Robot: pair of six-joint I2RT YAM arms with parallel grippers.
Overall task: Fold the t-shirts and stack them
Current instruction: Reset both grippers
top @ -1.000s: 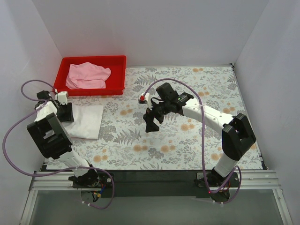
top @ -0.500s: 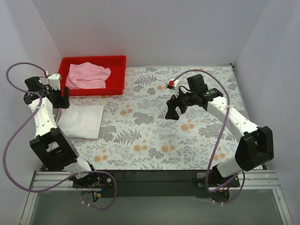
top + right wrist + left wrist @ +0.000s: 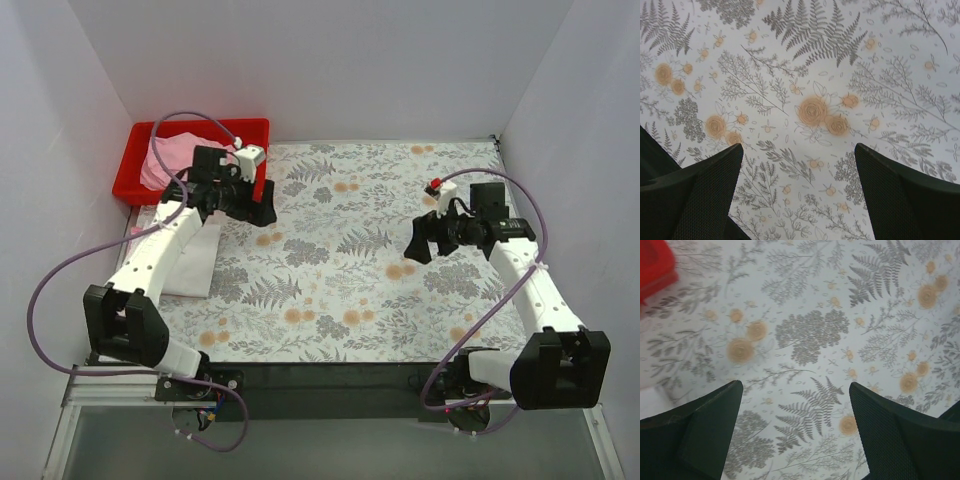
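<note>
Left gripper [image 3: 263, 208]: jaws apart, empty. Pink t-shirt [image 3: 166, 160] in red bin [image 3: 140, 133] at its 10 o'clock; folded white t-shirt [image 3: 190, 266] at 8 o'clock. Right gripper [image 3: 420, 244]: jaws apart, empty.

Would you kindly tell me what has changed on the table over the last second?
The left pincer left the white folded shirt and swung right; it is now open over the floral table, beside the red bin. The right pincer pulled back from the middle towards the right side, also open and empty. The white folded shirt and the pink shirt in the bin stayed put.
</note>
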